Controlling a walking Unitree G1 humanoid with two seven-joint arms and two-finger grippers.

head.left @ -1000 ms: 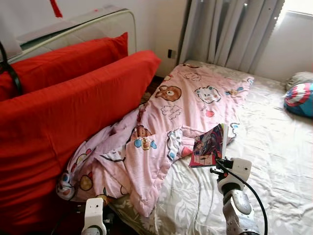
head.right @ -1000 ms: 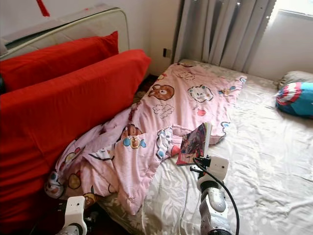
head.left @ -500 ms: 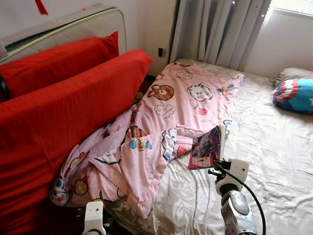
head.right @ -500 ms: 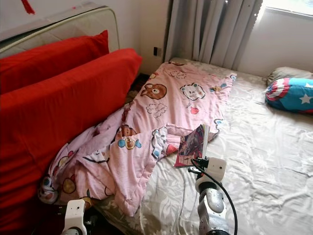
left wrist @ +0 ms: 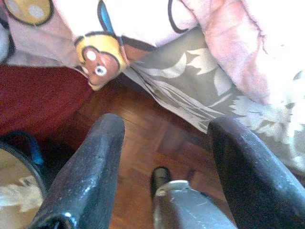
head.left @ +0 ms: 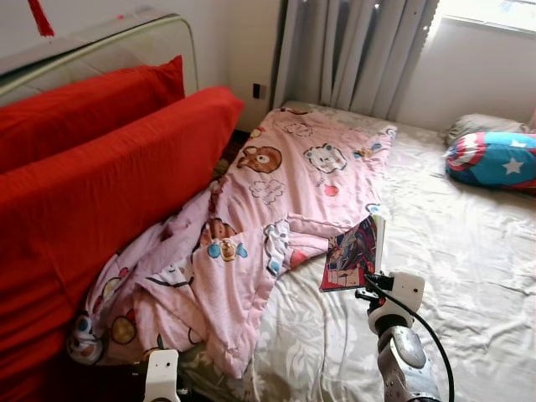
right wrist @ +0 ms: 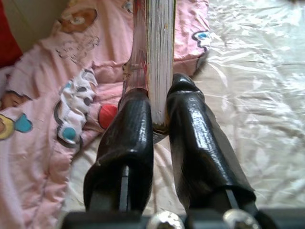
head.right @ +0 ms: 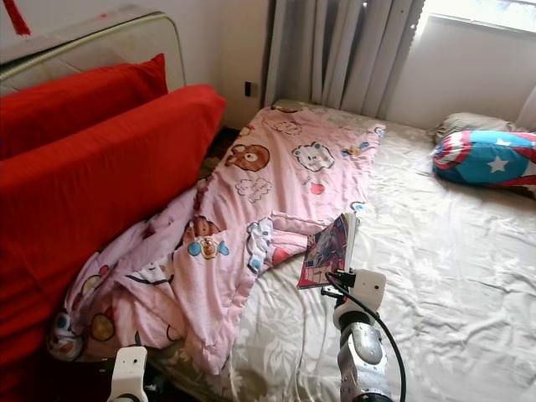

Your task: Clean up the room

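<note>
I am keeping the right pincer (right wrist: pixel 159 125) clenched on the lower edge of a thin glossy book with a colourful illustrated cover (head.left: pixel 353 253); in the right wrist view its two black fingers (right wrist: pixel 128 138) are squeezing the page block from either side, so the book is standing on edge rather than lying flat. I judge the grip is low on the pages because that edge was the easiest part to reach off the bedding. The book is being held up just above the grey leaf-patterned bed sheet (head.left: pixel 469 276), right beside the folded edge of the pink quilt printed with cartoon bears (head.left: pixel 285 188).

The left pincer (left wrist: pixel 164 157) is hanging released and empty by the bedside, its fingers spread wide over the dark wooden floor (left wrist: pixel 138 143), beneath the overhanging quilt corner.

Further out, the quilt is spilling off the bed's near left side towards the long red bolster cushions (head.left: pixel 92 184), which are leaning along that side. A long blue, red and white star cushion (head.left: pixel 494 159) is lying near the head of the bed, under the grey curtains (head.left: pixel 352 50). I reckon the book needs carrying off somewhere tidy next, then the quilt wants straightening.
</note>
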